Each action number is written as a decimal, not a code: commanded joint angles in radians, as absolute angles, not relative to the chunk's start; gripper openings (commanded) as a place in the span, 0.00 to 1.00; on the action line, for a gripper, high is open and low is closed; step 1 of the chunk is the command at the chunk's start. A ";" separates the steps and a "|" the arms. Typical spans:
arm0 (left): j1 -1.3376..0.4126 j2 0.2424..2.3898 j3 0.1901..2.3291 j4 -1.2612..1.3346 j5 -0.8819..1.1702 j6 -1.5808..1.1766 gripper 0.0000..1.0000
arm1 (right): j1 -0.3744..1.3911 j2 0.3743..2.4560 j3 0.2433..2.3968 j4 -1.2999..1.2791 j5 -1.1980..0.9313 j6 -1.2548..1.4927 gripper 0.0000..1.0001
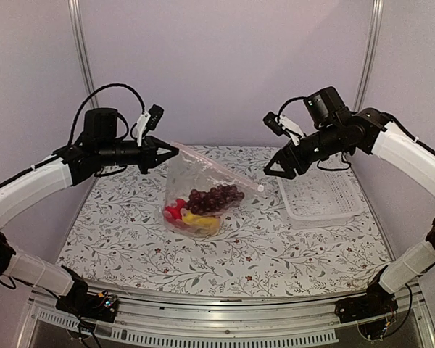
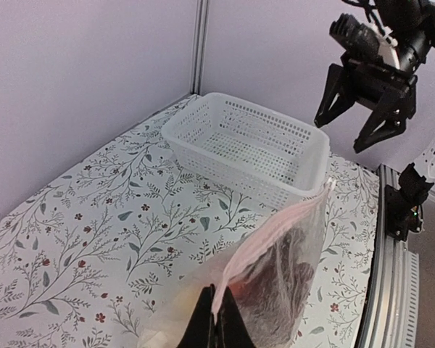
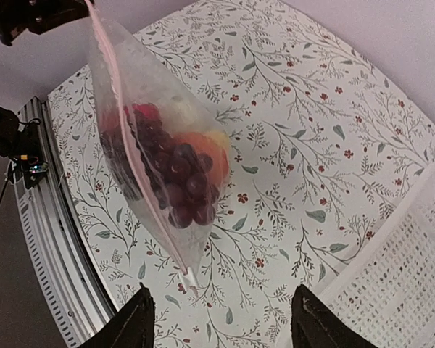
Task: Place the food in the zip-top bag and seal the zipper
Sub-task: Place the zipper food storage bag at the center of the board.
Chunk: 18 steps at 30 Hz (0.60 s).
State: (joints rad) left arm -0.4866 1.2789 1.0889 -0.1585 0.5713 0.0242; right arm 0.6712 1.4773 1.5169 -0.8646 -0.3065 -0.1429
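The zip-top bag (image 1: 203, 190) hangs over the table's middle, held up by one top corner. Inside it are the dark red grape bunch (image 1: 214, 198), a red piece (image 1: 173, 212) and a yellow piece (image 1: 201, 220). My left gripper (image 1: 172, 151) is shut on the bag's left top corner (image 2: 219, 304). The pinkish zipper (image 1: 221, 167) runs from there down to a white slider tab (image 3: 189, 278). My right gripper (image 1: 275, 171) is open and empty, just right of the bag's far end. The right wrist view shows grapes (image 3: 175, 181) and an orange ball (image 3: 208, 148) in the bag.
The white mesh basket (image 1: 320, 196) stands at the right of the table, empty; it also shows in the left wrist view (image 2: 250, 148). The floral tablecloth (image 1: 130, 239) covers the table. A metal rail (image 1: 225, 308) runs along the near edge.
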 commanded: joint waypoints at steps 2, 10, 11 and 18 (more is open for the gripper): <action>-0.467 1.367 1.187 -0.021 0.519 0.002 0.00 | 0.648 1.490 1.678 -0.846 -0.271 -0.088 0.70; -0.449 1.639 1.492 0.075 0.568 0.014 0.00 | 0.564 1.545 1.737 -0.808 -0.078 -0.020 0.73; -0.447 1.663 1.523 0.077 0.580 0.015 0.00 | 0.557 1.548 1.742 -0.802 -0.070 -0.015 0.73; -0.441 1.699 1.503 0.077 0.694 0.017 0.00 | 0.540 1.553 1.707 -0.782 -0.084 -0.007 0.74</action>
State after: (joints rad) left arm -0.4465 1.7184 1.5272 -0.0021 0.5995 0.0109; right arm 0.5423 1.5532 1.7172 -0.8078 -0.0990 -0.0261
